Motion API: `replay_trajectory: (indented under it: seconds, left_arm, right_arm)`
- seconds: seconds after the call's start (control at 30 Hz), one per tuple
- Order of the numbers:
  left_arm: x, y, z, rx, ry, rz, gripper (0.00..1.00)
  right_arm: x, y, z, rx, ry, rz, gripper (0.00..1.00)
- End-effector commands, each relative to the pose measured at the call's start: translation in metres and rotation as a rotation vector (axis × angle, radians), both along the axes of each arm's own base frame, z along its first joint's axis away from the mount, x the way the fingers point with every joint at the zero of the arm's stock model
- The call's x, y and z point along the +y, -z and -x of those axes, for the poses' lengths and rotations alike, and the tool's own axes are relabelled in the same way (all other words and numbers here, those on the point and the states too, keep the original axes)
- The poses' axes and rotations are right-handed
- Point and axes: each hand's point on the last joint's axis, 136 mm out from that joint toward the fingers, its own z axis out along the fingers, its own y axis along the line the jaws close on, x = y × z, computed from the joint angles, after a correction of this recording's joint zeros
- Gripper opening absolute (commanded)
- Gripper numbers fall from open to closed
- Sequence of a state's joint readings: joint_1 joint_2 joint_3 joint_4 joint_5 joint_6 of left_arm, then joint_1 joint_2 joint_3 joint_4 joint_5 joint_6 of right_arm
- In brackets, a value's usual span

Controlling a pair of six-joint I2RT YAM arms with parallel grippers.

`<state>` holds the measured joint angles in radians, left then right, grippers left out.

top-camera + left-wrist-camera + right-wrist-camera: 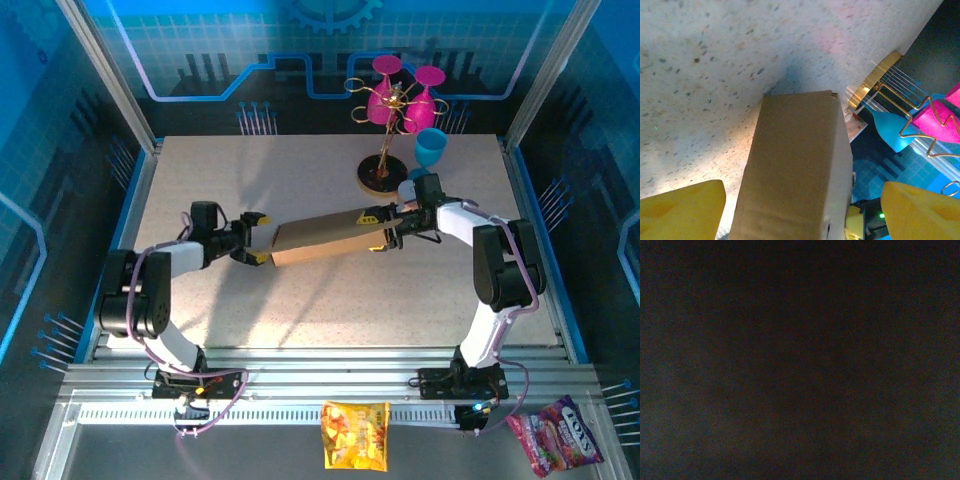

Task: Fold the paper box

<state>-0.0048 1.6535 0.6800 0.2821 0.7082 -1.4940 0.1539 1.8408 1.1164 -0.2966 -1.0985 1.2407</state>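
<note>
the right wrist view is black and nothing can be made out in it. in the left wrist view the near end of the paper box (325, 238) is cut off at the bottom edge, as are the two yellow pads (682, 210). the carton is clear of the gold stand (383, 175). the box, a long flat brown carton, lies slantwise across the middle of the speckled bench (300, 170), between the two arms. the left jaws stand open, one on each side of the box's left end, with a gap showing on both sides. the right jaws sit against the two long edges of the box's right end and grip it, though the contact is small and hard to read from above. a blue cup (431, 148) stands just behind the right wrist.
</note>
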Motion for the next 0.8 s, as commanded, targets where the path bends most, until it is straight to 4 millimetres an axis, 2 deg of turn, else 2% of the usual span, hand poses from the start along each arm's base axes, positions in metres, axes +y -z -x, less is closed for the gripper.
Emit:
replay_trajectory:
  seconds: [0.0, 0.13, 0.47, 0.53, 0.77]
  left_arm:
    - [-0.021, -0.007, -0.003, 0.002, 0.0, 0.126, 0.82]
    - [-0.033, -0.005, -0.002, 0.018, 0.005, 0.153, 0.82]
    - [-0.042, -0.025, -0.008, 0.005, -0.027, 0.208, 0.77]
    - [-0.045, -0.025, -0.007, 0.002, -0.021, 0.207, 0.73]
    - [-0.046, -0.025, -0.008, 0.036, -0.073, 0.228, 0.49]
  right_arm:
    - [-0.001, -0.016, -0.001, 0.004, 0.011, -0.067, 0.34]
    - [0.0, -0.014, -0.007, 0.011, 0.033, -0.085, 0.34]
    - [0.001, -0.004, -0.021, 0.037, 0.082, -0.109, 0.33]
    - [0.003, -0.003, -0.024, 0.039, 0.087, -0.118, 0.33]
    - [0.002, 0.003, -0.027, 0.058, 0.107, -0.121, 0.34]
